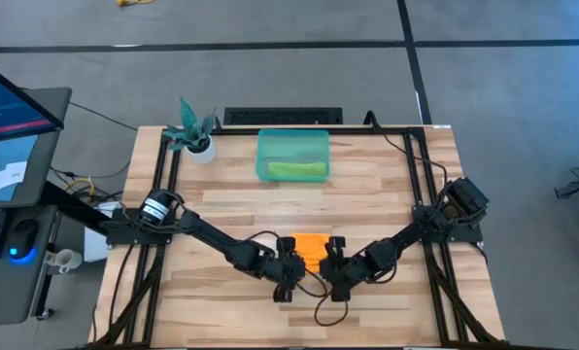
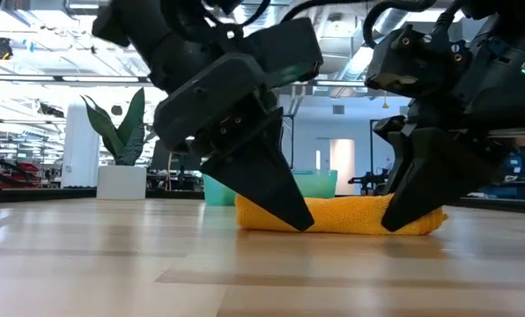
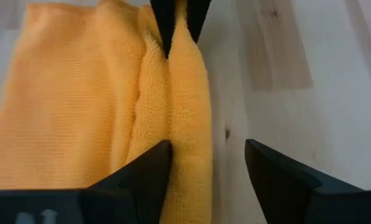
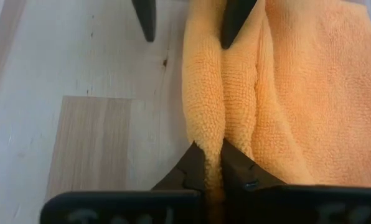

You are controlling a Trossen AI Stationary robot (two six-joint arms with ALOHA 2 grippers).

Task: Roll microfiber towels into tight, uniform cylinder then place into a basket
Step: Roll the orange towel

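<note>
Orange towel (image 1: 312, 248) lies near table's (image 1: 387, 185) centre, partly rolled, a thick fold along the side toward the front. Right gripper (image 4: 211, 163) pinches that rolled edge, fingers closed on the cloth. Left gripper (image 3: 205, 163) at the other end, fingers spread wide, straddling the roll w/o clamping it. Green towel (image 1: 295, 170) sits inside the basket (image 1: 292, 139) at the table's back, next to a potted plant (image 1: 194, 131).

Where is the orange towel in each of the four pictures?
High view: the orange towel lies near the table's centre, between both grippers.
Low view: it lies flat at the middle, before the basket.
Left wrist view: fills the picture's left half.
Right wrist view: fills the right half.
Shared landmark: the towel's rolled edge, pinched by the right gripper.
</note>
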